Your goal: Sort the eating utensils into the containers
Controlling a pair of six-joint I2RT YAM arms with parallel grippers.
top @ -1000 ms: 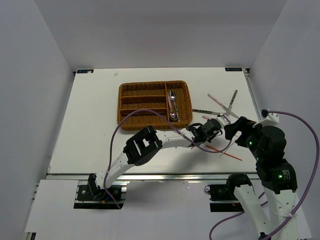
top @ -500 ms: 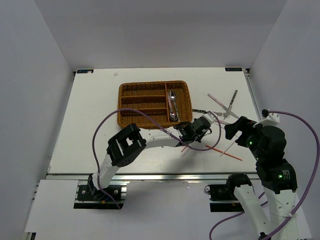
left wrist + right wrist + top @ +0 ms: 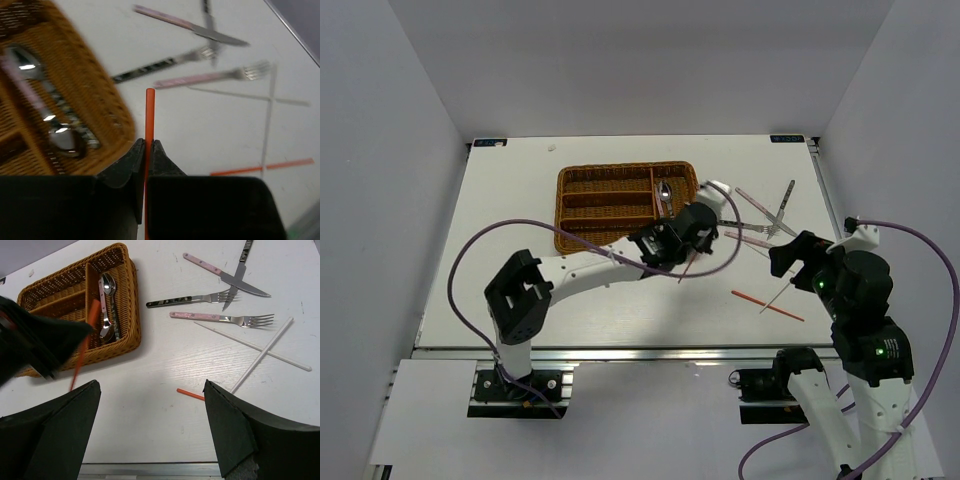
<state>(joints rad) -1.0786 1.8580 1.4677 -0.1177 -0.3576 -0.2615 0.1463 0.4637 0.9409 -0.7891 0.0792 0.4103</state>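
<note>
My left gripper [image 3: 149, 145] is shut on a thin red chopstick [image 3: 149, 112] and holds it above the table by the right edge of the brown wicker tray [image 3: 95, 85]; the top view shows the gripper [image 3: 692, 240] there. Two metal spoons [image 3: 55, 132] lie in the tray's crosswise slot. My right gripper [image 3: 152, 425] is open and empty above a second red chopstick [image 3: 190, 394] on the table. A dark-handled fork [image 3: 190, 300], a pink-handled fork [image 3: 220, 317], a pink-handled knife [image 3: 220, 272] and two crossed white chopsticks [image 3: 250, 347] lie to the right.
A second knife [image 3: 240, 267] crosses the pink-handled one. The tray's three long slots [image 3: 605, 200] hold nothing that I can see. The left arm's purple cable [image 3: 520, 235] loops over the table in front of the tray. The table's right edge [image 3: 830, 200] runs close to the utensils.
My left arm has swung left and away, carrying the red chopstick from near the right gripper to the tray's right edge. The right arm has not moved.
</note>
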